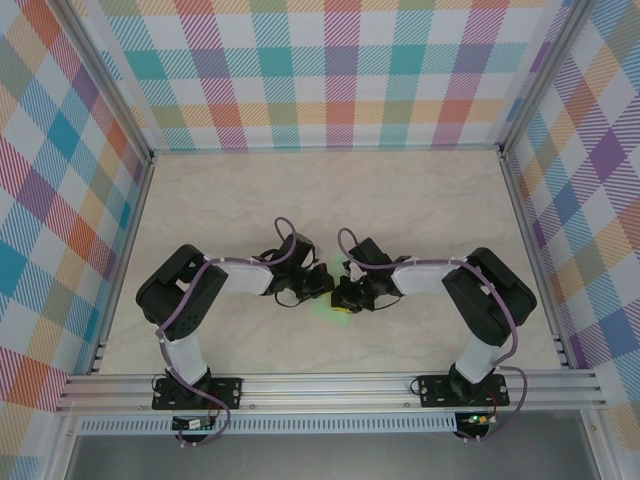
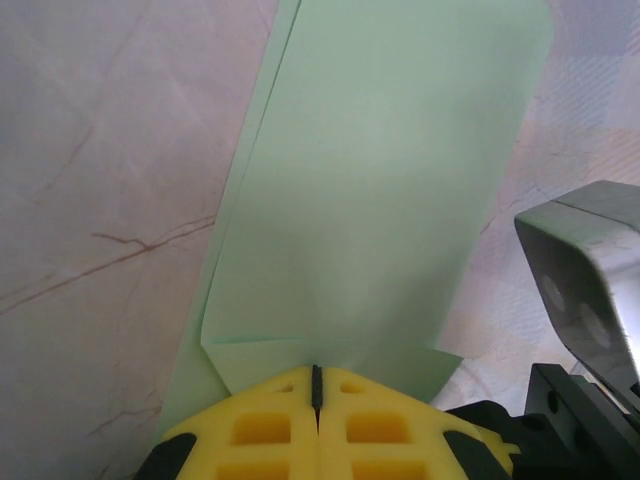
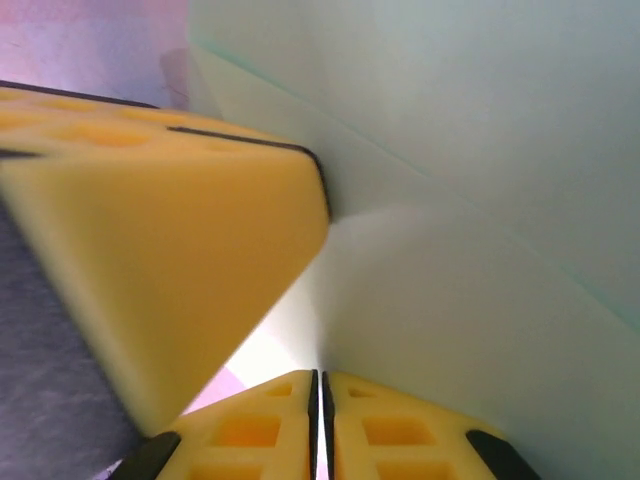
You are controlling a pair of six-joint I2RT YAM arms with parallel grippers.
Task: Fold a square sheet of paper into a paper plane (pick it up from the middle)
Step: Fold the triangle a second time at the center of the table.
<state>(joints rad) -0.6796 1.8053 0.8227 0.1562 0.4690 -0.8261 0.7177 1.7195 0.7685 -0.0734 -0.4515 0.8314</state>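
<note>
We pinched the sheet of paper (image 2: pixel 380 200) with our left gripper (image 2: pixel 316 374) at bottom centre. Our right gripper (image 3: pixel 320 380) was opening.

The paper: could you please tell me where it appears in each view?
Top external: paper centre, between left gripper and right gripper.
Left wrist: centre, above left gripper.
Right wrist: upper right, above right gripper.
Shared landmark: left gripper, its yellow pad at left in the right wrist view.
</note>
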